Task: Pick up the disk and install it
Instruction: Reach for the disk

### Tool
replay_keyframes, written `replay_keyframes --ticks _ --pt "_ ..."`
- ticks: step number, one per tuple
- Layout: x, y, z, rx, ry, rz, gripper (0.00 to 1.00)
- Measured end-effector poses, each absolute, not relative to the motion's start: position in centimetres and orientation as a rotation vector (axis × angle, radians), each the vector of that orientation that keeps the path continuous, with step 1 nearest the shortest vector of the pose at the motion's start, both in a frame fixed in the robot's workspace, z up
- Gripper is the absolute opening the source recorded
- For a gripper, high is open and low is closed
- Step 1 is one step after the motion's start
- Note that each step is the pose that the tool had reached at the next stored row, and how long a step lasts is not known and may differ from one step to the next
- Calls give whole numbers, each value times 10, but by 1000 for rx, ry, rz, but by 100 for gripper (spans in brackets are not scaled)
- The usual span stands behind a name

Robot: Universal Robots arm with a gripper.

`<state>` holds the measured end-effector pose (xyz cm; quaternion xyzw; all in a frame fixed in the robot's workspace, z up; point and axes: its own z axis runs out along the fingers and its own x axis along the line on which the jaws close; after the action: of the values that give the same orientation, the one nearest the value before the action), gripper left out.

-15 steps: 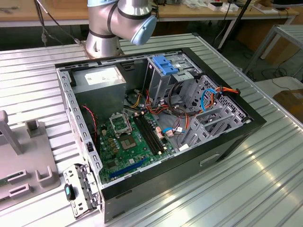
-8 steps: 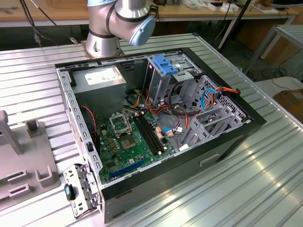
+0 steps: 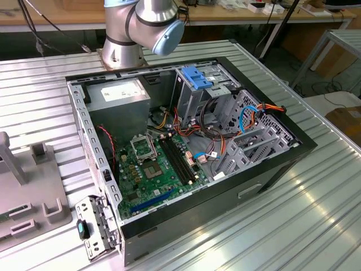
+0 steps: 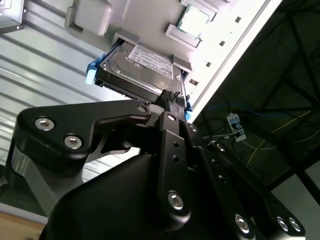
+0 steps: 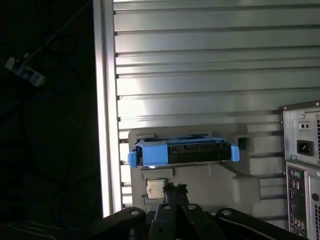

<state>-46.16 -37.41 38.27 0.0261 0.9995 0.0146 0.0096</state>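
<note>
Hovering near the grey fixture, gripper is close to the disk; jaws look closed, nothing held; disk lies seated in fixture

My tool poised at the edge of the disk, which rests blue-railed in a grey holder on the ribbed worktop.

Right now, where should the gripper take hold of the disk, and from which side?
Probably the free long edge of the disk, facing the gripper: pinch across the thickness, label face to underside. Its far edge sits against the grey holder and the blue carrier rail caps both ends, so come in from the gripper's side.
</note>
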Motion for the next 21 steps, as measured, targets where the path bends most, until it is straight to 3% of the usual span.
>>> replay_keyframes --ticks 4,21 --pt "-472 -355 379 82 3121 37 11" --pt "-469 -348 365 82 3126 31 11"
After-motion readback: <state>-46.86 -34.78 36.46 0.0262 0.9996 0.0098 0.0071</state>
